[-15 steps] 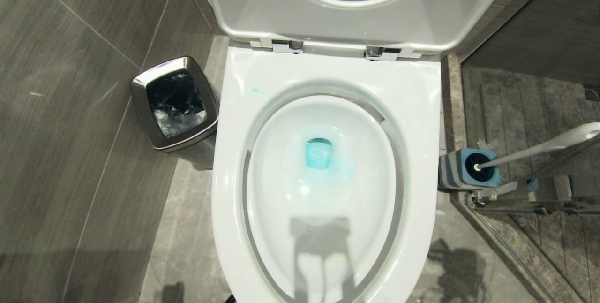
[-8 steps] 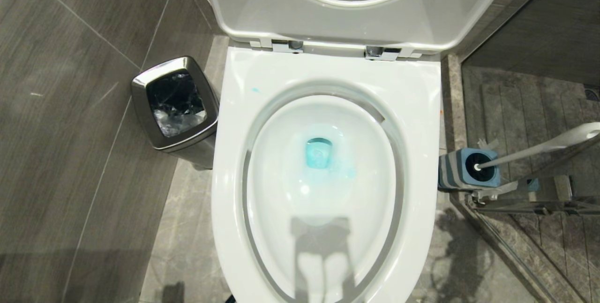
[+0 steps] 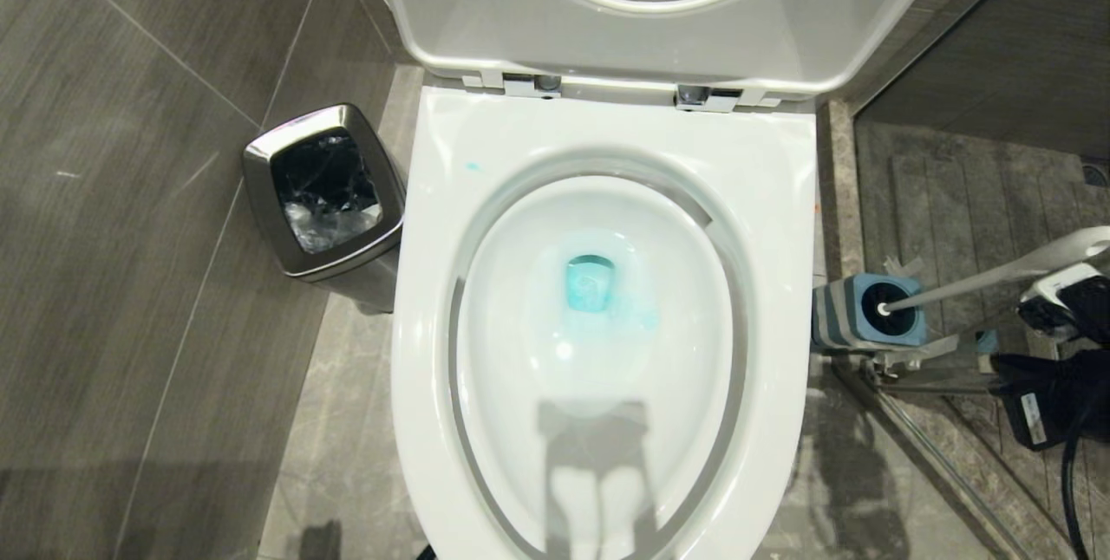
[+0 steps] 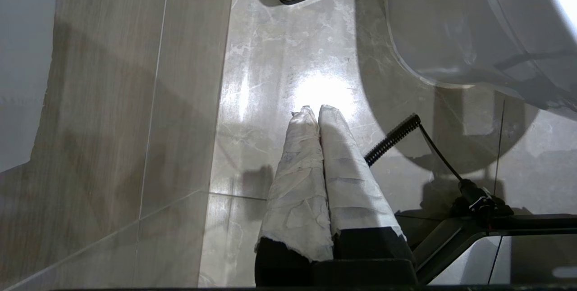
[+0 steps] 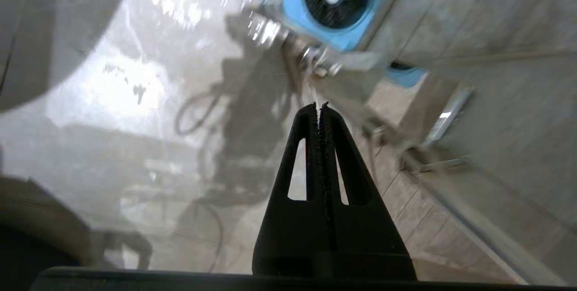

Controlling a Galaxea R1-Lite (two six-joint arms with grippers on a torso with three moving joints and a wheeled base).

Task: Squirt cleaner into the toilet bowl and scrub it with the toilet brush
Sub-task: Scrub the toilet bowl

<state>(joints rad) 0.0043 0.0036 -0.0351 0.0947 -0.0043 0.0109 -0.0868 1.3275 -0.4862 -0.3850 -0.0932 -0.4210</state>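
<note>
Change: since a second ago the right arm has come into the head view at the right edge; nothing else has shifted.
Toilet brush (image 3: 997,276): stands in its blue-and-grey holder (image 3: 867,310) on the floor just right of the toilet bowl (image 3: 434,300); slim white handle leans up and away to the right, black bristle head sunk in the holder.
Key relation: right end effector (image 5: 319,110) is clenched and empty, beside the handle's upper end; the handle's long axis runs from the holder out toward that arm, so the right arm is plainly the nearer.
Left end effector (image 4: 313,113): clenched, empty, hanging over the floor left of the bowl.
Cleaner (image 3: 591,284): turquoise tint pooled in the bowl's water.
Bin (image 3: 323,192): steel, left of the bowl.
</note>
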